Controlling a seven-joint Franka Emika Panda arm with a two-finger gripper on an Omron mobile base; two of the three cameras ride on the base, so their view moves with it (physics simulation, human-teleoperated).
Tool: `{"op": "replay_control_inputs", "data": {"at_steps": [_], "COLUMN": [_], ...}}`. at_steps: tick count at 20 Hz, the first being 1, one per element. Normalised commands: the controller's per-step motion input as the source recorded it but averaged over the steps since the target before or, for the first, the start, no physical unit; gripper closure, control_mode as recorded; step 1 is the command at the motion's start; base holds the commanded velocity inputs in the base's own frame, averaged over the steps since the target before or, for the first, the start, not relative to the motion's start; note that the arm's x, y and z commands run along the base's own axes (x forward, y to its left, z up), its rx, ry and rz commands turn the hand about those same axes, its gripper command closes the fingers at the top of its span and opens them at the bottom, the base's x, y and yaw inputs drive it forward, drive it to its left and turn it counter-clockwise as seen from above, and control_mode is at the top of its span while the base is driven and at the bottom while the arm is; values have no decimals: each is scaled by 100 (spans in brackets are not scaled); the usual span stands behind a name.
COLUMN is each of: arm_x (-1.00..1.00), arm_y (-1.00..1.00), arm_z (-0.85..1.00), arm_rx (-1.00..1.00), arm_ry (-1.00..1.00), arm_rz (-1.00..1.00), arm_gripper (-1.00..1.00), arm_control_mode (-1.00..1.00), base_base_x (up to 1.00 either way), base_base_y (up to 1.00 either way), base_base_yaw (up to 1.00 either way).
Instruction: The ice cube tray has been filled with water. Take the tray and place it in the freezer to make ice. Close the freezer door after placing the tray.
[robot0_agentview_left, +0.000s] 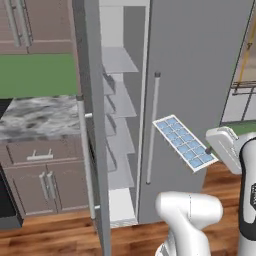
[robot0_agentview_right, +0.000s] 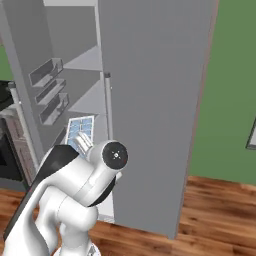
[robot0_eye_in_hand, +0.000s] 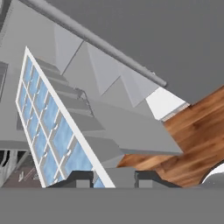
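I have the gripper (robot0_eye_in_hand: 114, 178) clamped on the near end of the ice cube tray (robot0_agentview_left: 184, 142), carrying it in the air just right of the open freezer (robot0_agentview_left: 120, 135), its water (robot0_agentview_left: 180, 140) cells up, not yet lined up for a shelf

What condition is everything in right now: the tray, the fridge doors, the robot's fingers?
ice cube tray: held in the air in front of the fridge, tilted, cells filled with water.
fingers: shut on the tray's end.
freezer door: swung open.
freezer: shelves bare, tray not yet inside.
wider fridge door: closed.
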Motion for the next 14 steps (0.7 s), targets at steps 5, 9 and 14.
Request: {"op": "replay_control_inputs", "data": {"at_steps": [5,9,14], "arm_x": [0,0,0], "arm_y": [0,0,0], "arm_z": [0,0,0], "arm_rx": [0,0,0], "arm_ry": [0,0,0], "arm_rz": [0,0,0], "arm_gripper": [100,100,100], "arm_control_mode": [100,100,100], "base_base_x": [27,34,20], "base_base_y": [76,54,-16], "base_base_yaw": [9,7,6]}}
